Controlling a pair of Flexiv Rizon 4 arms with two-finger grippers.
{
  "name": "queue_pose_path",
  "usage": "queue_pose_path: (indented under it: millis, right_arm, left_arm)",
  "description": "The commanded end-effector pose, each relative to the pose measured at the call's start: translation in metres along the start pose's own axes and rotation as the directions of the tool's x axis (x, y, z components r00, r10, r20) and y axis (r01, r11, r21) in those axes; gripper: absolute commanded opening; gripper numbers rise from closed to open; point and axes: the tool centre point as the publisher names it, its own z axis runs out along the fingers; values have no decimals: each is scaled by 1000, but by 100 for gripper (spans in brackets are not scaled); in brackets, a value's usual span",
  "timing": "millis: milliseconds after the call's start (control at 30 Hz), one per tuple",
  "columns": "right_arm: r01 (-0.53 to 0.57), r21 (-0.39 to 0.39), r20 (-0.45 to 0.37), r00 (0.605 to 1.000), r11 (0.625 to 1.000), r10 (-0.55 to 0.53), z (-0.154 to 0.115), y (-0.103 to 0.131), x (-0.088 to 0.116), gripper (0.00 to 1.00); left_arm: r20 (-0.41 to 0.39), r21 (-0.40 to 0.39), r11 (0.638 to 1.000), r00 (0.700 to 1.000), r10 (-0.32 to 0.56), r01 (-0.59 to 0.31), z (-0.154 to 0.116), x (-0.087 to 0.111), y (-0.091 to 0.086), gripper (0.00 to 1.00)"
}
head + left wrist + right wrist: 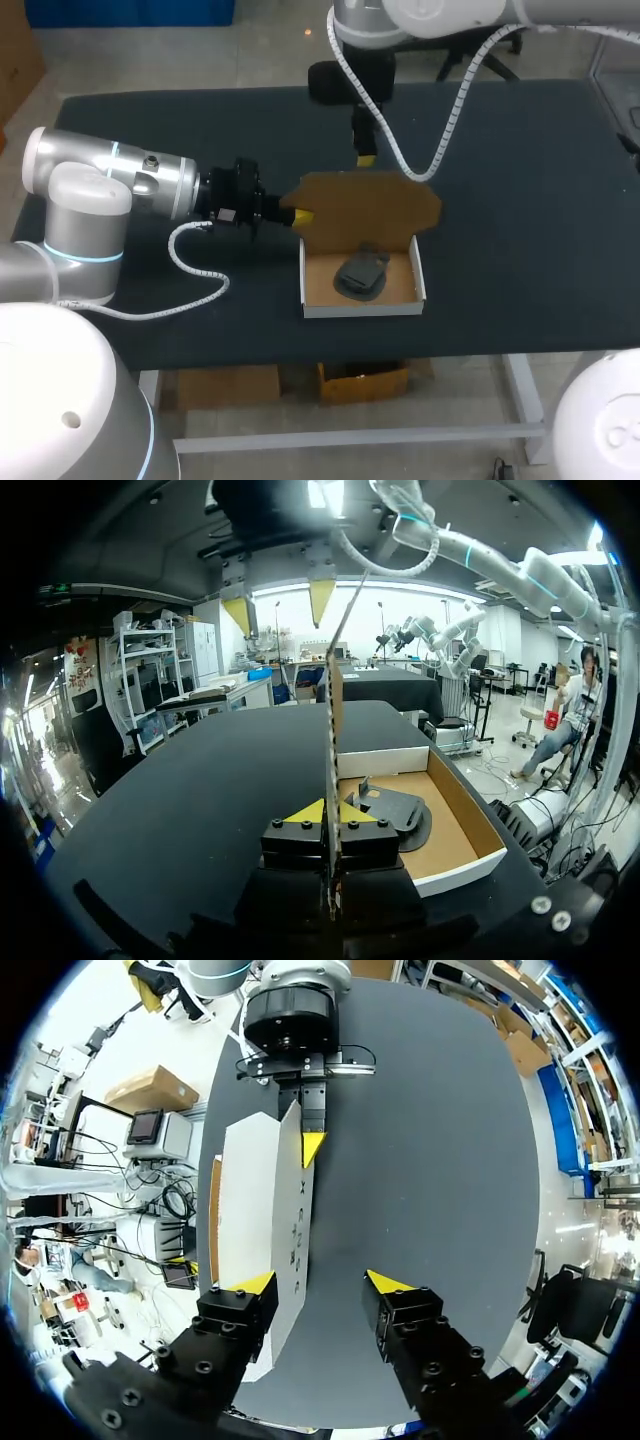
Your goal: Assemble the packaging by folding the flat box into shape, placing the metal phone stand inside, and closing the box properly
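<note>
Holding light, bendy brown cardboard lid [370,205] upright over dark metal phone stand [362,272].
Pinching its side edge with left gripper [300,215], right gripper [322,1282] partly open.

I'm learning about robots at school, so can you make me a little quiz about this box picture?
1. True or false: the dark grey metal phone stand lies inside the white-walled cardboard box.
2. Which gripper pinches the brown cardboard lid? A) left gripper B) right gripper
3. Fill in: the right gripper's fingers are ____.
Key: 1 true; 2 A; 3 open.
</note>
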Motion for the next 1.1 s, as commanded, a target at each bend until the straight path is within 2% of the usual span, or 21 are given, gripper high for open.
queue_pose_path:
  millis: [33,400,1100]
  right_arm:
    - [1,-4,9,1000,1000,-1,2,-2,5,53]
    - [5,-13,29,1000,1000,-5,-2,-3,14,53]
    - [14,4,39,999,1000,-15,4,-1,27,59]
  left_arm:
    - [3,3,1000,1000,2,-2,0,1,1,0]
    - [3,3,1000,1000,2,-2,0,1,1,0]
    - [3,3,1000,1000,2,-2,0,1,1,0]
